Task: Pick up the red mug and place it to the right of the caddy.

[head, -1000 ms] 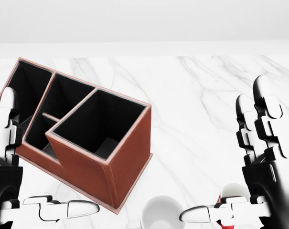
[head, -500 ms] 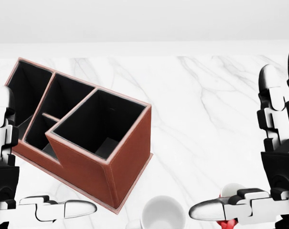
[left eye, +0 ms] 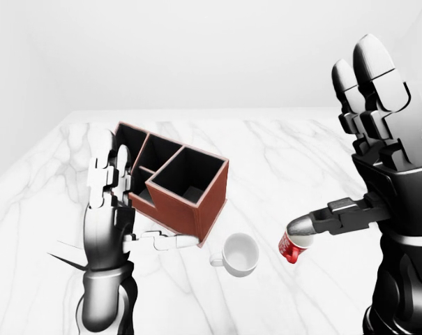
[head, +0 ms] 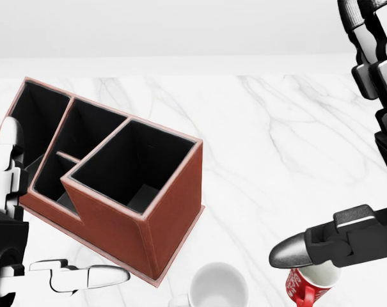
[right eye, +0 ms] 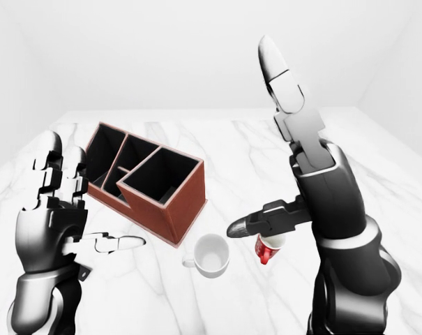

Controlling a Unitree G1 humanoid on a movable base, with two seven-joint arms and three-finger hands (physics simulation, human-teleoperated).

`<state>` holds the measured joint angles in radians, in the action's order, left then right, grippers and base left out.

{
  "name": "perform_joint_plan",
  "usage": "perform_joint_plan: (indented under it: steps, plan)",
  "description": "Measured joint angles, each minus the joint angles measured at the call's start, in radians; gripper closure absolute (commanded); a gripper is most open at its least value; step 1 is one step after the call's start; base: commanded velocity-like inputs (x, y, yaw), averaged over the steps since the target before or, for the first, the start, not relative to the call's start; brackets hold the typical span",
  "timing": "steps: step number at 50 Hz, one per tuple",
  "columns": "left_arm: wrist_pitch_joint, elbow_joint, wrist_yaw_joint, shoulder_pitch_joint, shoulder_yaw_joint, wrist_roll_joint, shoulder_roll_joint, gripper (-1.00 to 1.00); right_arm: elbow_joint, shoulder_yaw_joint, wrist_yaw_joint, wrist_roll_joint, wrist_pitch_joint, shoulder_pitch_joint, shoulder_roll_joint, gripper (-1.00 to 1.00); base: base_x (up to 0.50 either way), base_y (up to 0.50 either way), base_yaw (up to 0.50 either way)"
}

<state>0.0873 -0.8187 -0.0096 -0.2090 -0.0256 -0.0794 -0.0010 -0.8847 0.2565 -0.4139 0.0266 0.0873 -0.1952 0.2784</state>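
Note:
The red mug (left eye: 291, 248) sits on the marble table at the lower right of the left-eye view, right of a white mug (left eye: 240, 254). The brown caddy (left eye: 176, 185), with several black compartments, stands to the left of both mugs. My right hand (left eye: 381, 164) is raised above the red mug and open, its fingers (left eye: 370, 63) pointing up. Its thumb (head: 305, 248) stretches leftward across the mug's rim and hides it, with nothing closed round the mug. My left hand (left eye: 111, 209) hovers open at the caddy's left side, thumb pointing right.
The marble table (head: 276, 141) runs to a white wall at the top of the views. Bare marble lies to the right of the caddy and above the mugs. The white mug's handle (left eye: 215, 261) points left, near the caddy's lower corner.
My right hand has risen and moved right in the head view, and its fingers now leave the top edge. The thumb has lifted, and more of the red mug shows. The left hand has barely moved.

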Motion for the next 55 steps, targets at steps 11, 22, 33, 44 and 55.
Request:
perform_joint_plan:
  steps: [11, 22, 33, 44, 55]
  plan:
    - [0.0, 0.004, -0.001, 0.003, 0.005, 0.004, 0.0, -1.0, 0.134, -0.001, -0.125, 0.108, 0.0, -0.057, 0.053, -0.99, 0.0, 0.0, 0.0]
    - [0.0, -0.008, -0.004, 0.002, 0.011, 0.007, -0.001, -1.0, 0.29, 0.0, -0.208, 0.222, 0.0, -0.095, 0.079, -1.0, 0.0, 0.0, 0.0]
    - [0.0, -0.016, -0.005, 0.001, 0.013, 0.009, -0.001, -1.0, 0.374, 0.011, -0.27, 0.3, 0.0, -0.097, 0.099, -1.0, 0.0, 0.0, 0.0]
    - [0.0, -0.022, -0.005, -0.002, 0.013, 0.009, -0.001, -1.0, 0.426, 0.038, -0.284, 0.353, 0.0, -0.061, 0.107, -1.0, 0.0, 0.0, 0.0]
    - [0.0, -0.026, -0.007, -0.003, 0.016, 0.01, -0.002, -1.0, 0.442, 0.066, -0.284, 0.387, 0.0, -0.02, 0.109, -1.0, 0.0, 0.0, 0.0]
